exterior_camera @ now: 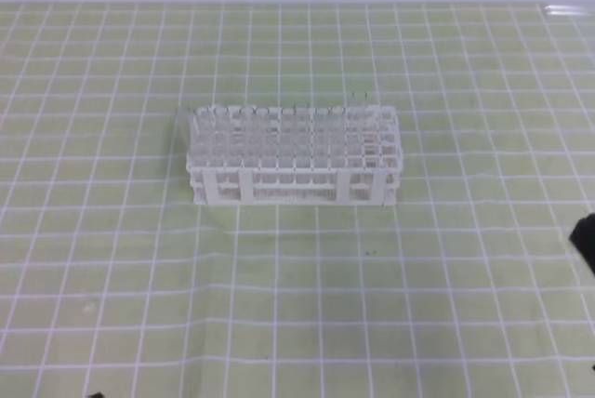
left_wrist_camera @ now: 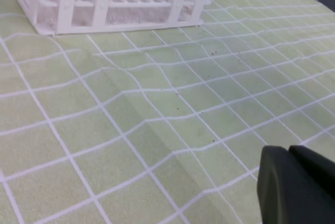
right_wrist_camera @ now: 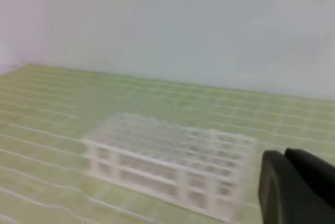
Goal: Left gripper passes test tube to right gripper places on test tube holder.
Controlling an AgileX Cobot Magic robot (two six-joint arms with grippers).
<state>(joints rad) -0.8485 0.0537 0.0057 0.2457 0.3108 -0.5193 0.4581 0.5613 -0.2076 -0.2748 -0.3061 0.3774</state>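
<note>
Exterior high — test tube holder [exterior_camera: 294,158] on green grid mat [exterior_camera: 297,305] (pincer states unclear).

You have no text, label, brand, number or sign to read in any view. The rack [exterior_camera: 294,156] at the centre is plain white, and the mat [exterior_camera: 297,305] around it carries only white grid lines.

Each hand [left_wrist_camera: 298,185] shows only as rounded matte black finger [right_wrist_camera: 296,187] casings.
</note>
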